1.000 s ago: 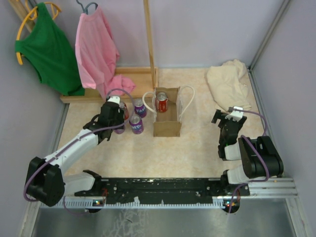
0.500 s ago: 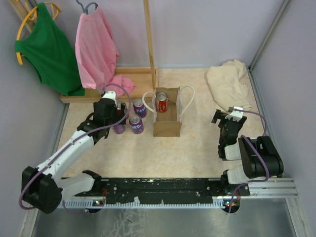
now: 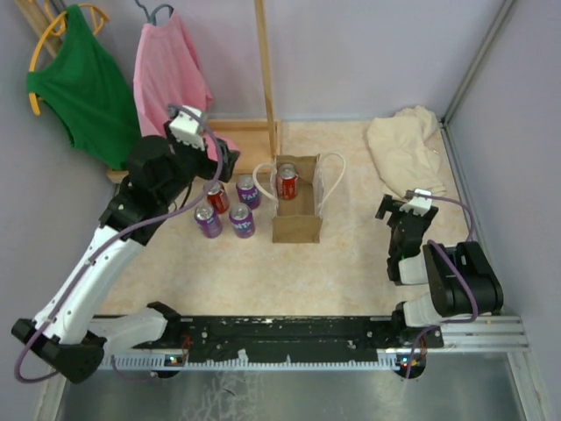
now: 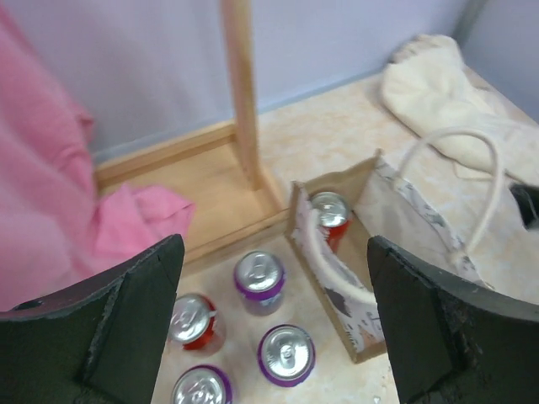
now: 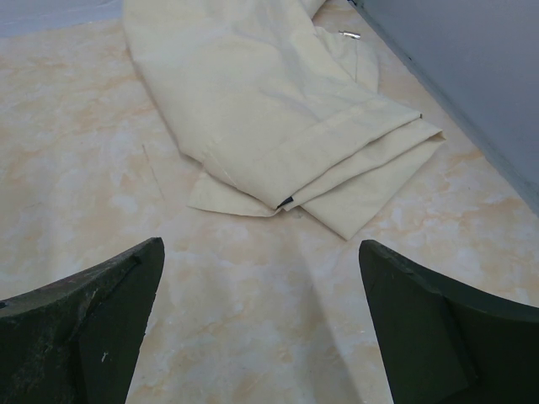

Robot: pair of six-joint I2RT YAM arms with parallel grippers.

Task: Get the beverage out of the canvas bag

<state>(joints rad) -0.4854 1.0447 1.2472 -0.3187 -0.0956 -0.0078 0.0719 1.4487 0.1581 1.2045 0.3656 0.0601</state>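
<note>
At the far-left corner, a green top point(image 3: 83, 88) and a pink top point(image 3: 171, 88) on hangers. Next, the left gripper point(image 3: 223, 162): a second ago low among the cans near the far edge, now lifted high and drawn back toward the pink top, jaws spread wide, nothing held. Standing below it, four drinks clustered just left of the bag: a red can point(image 3: 217, 198) and three purple cans point(image 3: 242, 221). Judged from that: the red one just set down and let go, arm clearing away before another reach. Then the canvas bag point(image 3: 295, 224), upright and open-topped, mid-worktop toward the far edge, white rope handles flopped to either side, with one red beverage can point(image 3: 287, 183) upright inside at its far end; task likely unfinished. At the far-right corner, a cream cloth heap point(image 3: 405, 149). Near the right edge, the right gripper point(image 3: 399, 209), unmoved over that second, fingers wide, empty, aimed at the cloth's folded hem.
</note>
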